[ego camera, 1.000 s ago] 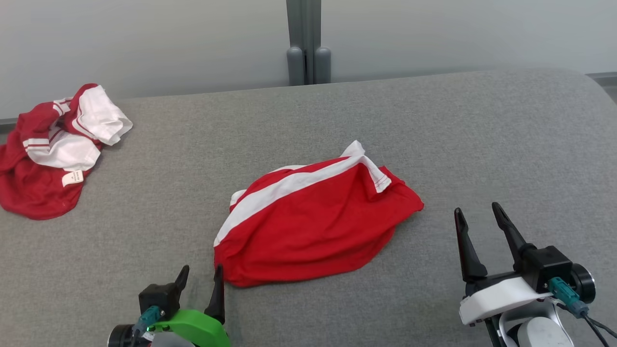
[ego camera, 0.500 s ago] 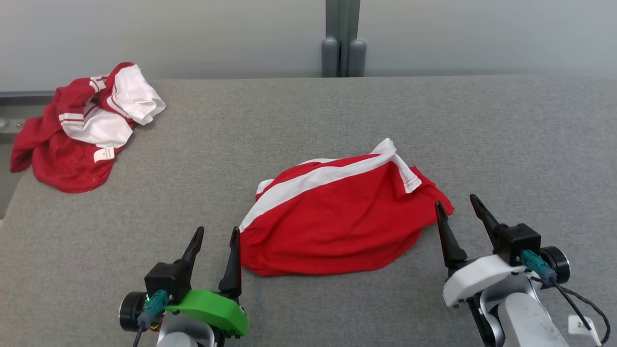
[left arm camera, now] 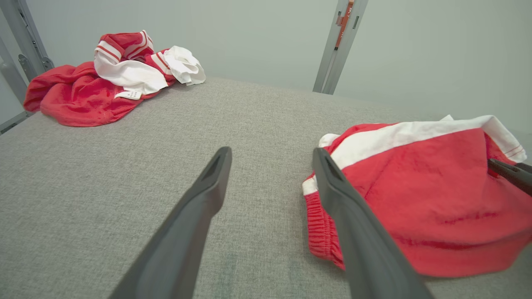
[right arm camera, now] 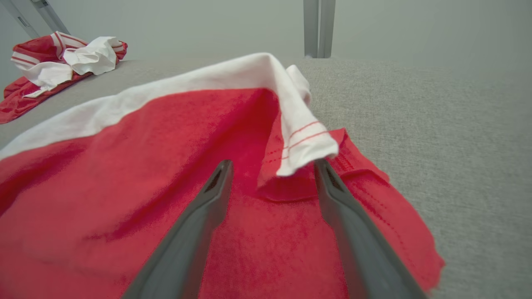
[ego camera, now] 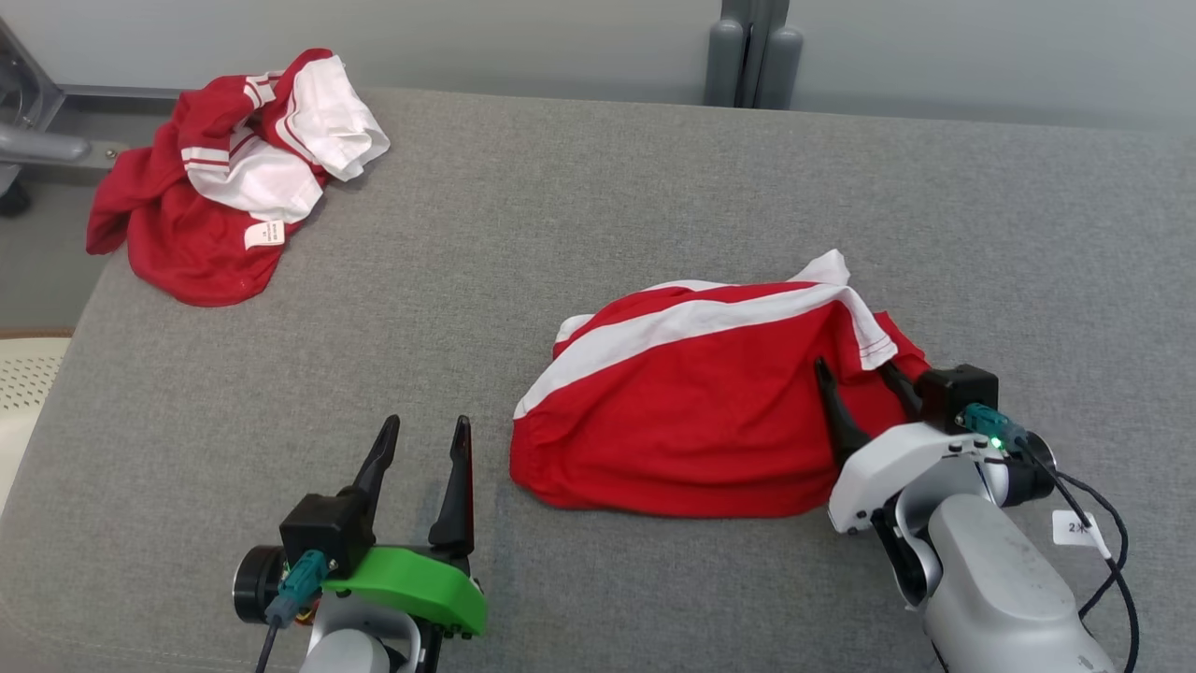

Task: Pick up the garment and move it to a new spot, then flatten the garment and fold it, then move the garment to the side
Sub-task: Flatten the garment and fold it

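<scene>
The garment [ego camera: 691, 411] is a red piece with a broad white stripe, lying crumpled in the middle of the grey table [ego camera: 598, 206]. My right gripper [ego camera: 852, 366] is open, its fingers lying low over the garment's right end. In the right wrist view the right gripper [right arm camera: 272, 162] has a folded white hem corner of the garment [right arm camera: 124, 187] between its fingertips. My left gripper [ego camera: 426, 422] is open above bare table, just left of the garment's near left corner. The left wrist view puts the left gripper [left arm camera: 271, 150] beside the garment [left arm camera: 415, 199], not touching it.
A second red and white garment [ego camera: 234, 168] lies bunched at the table's far left corner, partly over the edge. A grey post [ego camera: 752, 51] stands behind the table against the pale wall. A cream perforated object [ego camera: 23, 393] sits beyond the table's left edge.
The head camera has swung, shifting the whole picture. My right gripper has moved in from the bare table onto the garment's right end. The garment has not moved.
</scene>
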